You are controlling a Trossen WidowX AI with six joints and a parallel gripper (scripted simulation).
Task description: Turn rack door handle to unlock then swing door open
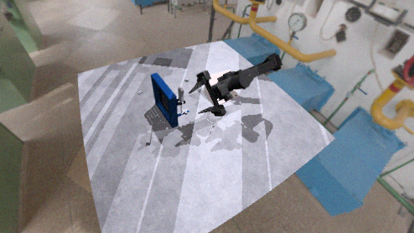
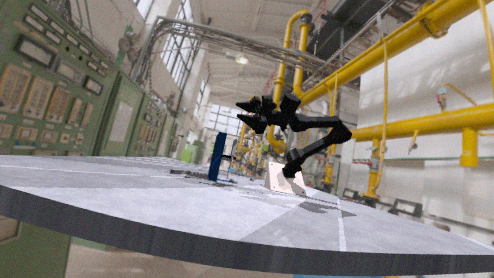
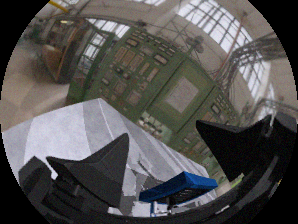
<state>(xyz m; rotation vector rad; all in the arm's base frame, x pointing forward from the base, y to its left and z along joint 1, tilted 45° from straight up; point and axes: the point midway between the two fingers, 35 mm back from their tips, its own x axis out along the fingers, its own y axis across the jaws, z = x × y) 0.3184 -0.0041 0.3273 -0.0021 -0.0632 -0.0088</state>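
Observation:
A blue rack frame [image 1: 173, 115] [image 2: 217, 157] [image 3: 186, 179] stands upright on the table. Its dark door panel seems to lie within the frame, closed, though the door's exact angle is hard to tell. A small grey handle [image 1: 180, 93] [image 2: 234, 148] stands out on the side facing the arm and looks upright in the top and exterior views. In the wrist view, pale fittings show at the bottom edge, partly cut off. My gripper [image 1: 195, 102] [image 2: 238, 110] [image 3: 164, 131] is wide open and empty, above the height of the frame and on the handle's side, touching nothing.
The table [image 1: 214, 168] [image 2: 150, 205] [image 3: 55, 137] has a striped grey and white top. The arm's pale mounting block [image 2: 274, 181] stands behind the gripper, on the side away from the frame. Green cabinets, blue boxes and yellow pipes lie beyond the table.

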